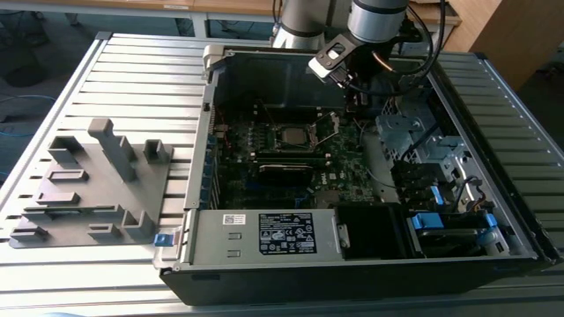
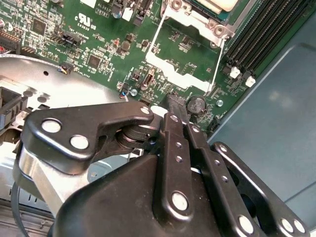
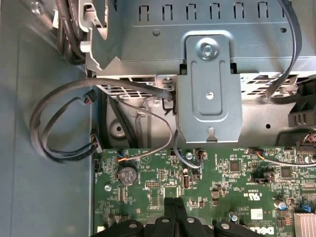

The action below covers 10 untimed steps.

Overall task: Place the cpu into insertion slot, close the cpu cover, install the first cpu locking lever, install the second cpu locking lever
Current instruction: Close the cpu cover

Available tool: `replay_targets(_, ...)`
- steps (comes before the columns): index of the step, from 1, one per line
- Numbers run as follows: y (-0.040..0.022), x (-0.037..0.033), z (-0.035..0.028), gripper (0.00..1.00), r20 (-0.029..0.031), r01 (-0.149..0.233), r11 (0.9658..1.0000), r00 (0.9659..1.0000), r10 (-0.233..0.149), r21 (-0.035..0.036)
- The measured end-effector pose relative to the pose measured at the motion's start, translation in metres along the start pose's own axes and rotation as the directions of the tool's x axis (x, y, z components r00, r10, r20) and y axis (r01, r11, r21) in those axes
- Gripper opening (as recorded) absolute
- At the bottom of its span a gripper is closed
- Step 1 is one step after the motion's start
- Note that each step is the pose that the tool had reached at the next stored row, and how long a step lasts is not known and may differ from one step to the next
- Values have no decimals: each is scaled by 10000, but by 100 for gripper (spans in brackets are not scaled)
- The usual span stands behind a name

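The chip [image 1: 294, 137] is sitting in its square socket [image 2: 195, 19] on the green board [image 2: 98, 39], silver top showing; the cover [image 2: 173, 75] is standing swung open beside it, on the side toward the pincer; so closing the cover is looking like the step in hand; that would be calling for a push on the cover's free edge, tipping it over onto the chip while keeping clear of the thin wire lever [image 2: 220, 63]. The pincer [image 2: 174, 101] is hovering low over the board, near that free edge and just beside the round battery [image 2: 197, 104]; its fingers are pressing together and gripping nothing; whether the tips are touching the cover is hard to tell. The open case [image 1: 198, 132] is lying on the slatted bench [image 1: 132, 79].
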<state>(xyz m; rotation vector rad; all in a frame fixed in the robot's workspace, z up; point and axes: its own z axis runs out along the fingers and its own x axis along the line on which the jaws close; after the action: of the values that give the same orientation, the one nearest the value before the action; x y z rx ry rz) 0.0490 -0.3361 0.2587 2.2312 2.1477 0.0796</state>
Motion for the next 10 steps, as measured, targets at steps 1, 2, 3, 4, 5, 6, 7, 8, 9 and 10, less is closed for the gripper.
replay_targets(1, 0, 0, 0, 11, -1, 0, 10000, 10000, 0, 0)
replay_targets(2, 0, 0, 0, 11, -1, 0, 10000, 10000, 0, 0)
replay_targets(3, 1, 0, 0, 11, -1, 1, 10000, 10000, -1, 0)
replay_targets(4, 0, 0, 3, 11, -2, 1, 10000, 10000, -1, 0)
replay_targets(5, 0, -1, 8, 11, -3, 1, 10000, 10000, -1, 0)
replay_targets(6, 0, 0, 14, 11, -1, 1, 10000, 10000, -1, 0)
replay_targets(7, -1, 0, 21, 11, 2, 1, 10000, 10000, -1, 0)
replay_targets(8, -1, -1, 30, 11, 5, 1, 10000, 10000, -1, 0)
replay_targets(9, -1, 0, 38, 11, 14, 3, 10000, 10000, -3, -1)
replay_targets(10, -2, 0, 46, 11, 25, 4, 10000, 10000, -4, -1)
